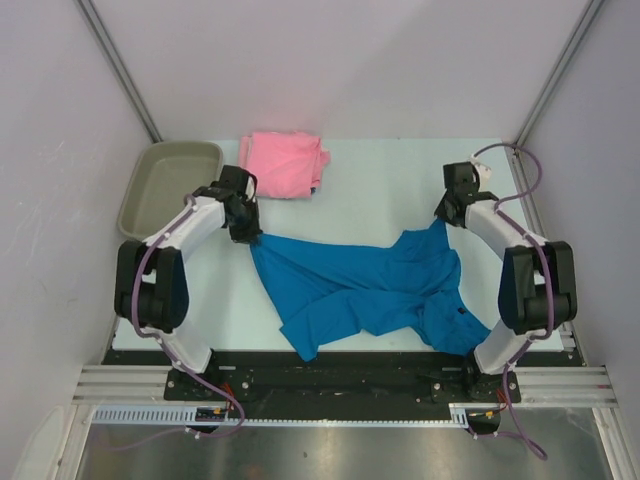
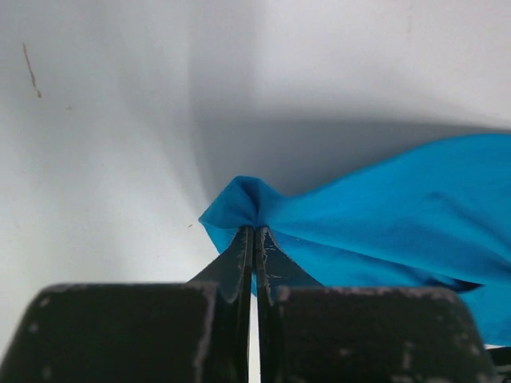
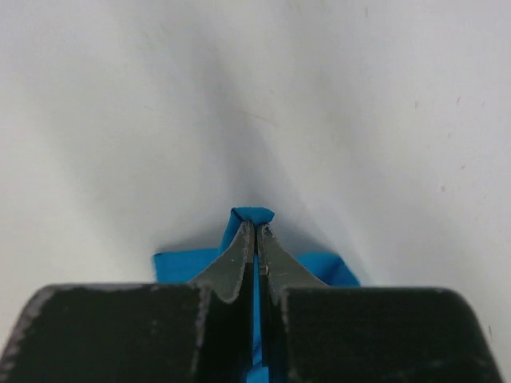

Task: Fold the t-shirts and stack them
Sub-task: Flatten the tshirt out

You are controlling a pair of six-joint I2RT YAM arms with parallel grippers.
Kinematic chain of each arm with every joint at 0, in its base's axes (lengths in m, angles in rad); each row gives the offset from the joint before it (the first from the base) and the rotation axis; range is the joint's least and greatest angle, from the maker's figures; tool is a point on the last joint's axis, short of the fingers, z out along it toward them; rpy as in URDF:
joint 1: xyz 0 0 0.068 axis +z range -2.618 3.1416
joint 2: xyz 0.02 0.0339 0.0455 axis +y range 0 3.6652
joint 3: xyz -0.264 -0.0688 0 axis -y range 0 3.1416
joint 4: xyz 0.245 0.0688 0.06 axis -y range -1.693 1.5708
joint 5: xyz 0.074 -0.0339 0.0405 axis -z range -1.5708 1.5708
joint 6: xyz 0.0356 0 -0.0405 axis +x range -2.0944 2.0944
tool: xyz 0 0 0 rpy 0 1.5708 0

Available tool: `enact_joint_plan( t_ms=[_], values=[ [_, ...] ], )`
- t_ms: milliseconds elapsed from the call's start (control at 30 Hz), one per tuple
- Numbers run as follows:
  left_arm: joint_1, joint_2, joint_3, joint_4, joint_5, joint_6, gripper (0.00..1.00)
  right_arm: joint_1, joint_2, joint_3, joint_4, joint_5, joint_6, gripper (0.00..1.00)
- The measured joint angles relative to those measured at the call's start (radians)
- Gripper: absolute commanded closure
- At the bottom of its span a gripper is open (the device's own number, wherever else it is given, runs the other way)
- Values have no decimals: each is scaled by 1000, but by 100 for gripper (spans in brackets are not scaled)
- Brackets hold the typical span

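The blue t-shirt (image 1: 370, 285) is lying spread out and rumpled across the middle of the table (image 1: 390, 190), not folded at all, with a sleeve-ish flap pointing toward the near edge. There's a tiny dark spot on its near right part. It could be a tag or a mark, but it's way too small to read.

The left gripper (image 2: 254, 235) is pinched tight on the shirt's far left corner, and in the wrist view the cloth bunches up right at the fingertips. The right gripper (image 3: 255, 231) is clamped on the shirt's far right corner the same way, with a little nub of blue poking out past the tips. So each arm has one corner of it.

The pink t-shirt (image 1: 283, 165) sits beyond the blue one's left end in a folded bundle, just behind the left gripper. The grey-beige tray (image 1: 165, 190) is further left of the blue shirt, at the table's far left corner, next to the pink one.
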Motion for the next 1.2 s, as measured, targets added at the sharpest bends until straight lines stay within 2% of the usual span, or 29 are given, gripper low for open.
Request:
enact_joint_plan(
  t_ms=[133, 300, 467, 533, 567, 633, 733, 867, 1067, 1200],
  values=[
    [5, -55, 22, 3, 18, -1, 100, 6, -114, 73, -13, -4, -22, 100],
    [28, -106, 164, -5, 56, 0, 99, 16, -266, 140, -10, -34, -39, 100],
    [95, -232, 269, 8, 150, -18, 91, 48, -456, 183, -24, -100, -58, 100],
    [121, -297, 323, 5, 184, -24, 94, 63, -500, 249, -39, -134, -74, 100],
    [130, -325, 350, 3, 195, -27, 99, 75, -521, 293, -51, -151, -84, 100],
    [152, -399, 425, -2, 224, -30, 100, 95, -563, 371, -67, -184, -104, 100],
    [164, -504, 530, -7, 252, -37, 95, 130, -650, 481, -98, -233, -131, 100],
    [167, -632, 699, 1, 303, -38, 100, 140, -727, 688, -156, -311, -151, 100],
    [166, -875, 722, 74, 366, -52, 100, 89, -809, 974, -196, -452, -167, 100],
    [165, -925, 781, 112, 395, -71, 100, 50, -850, 1059, -186, -518, -159, 100]
  ],
)
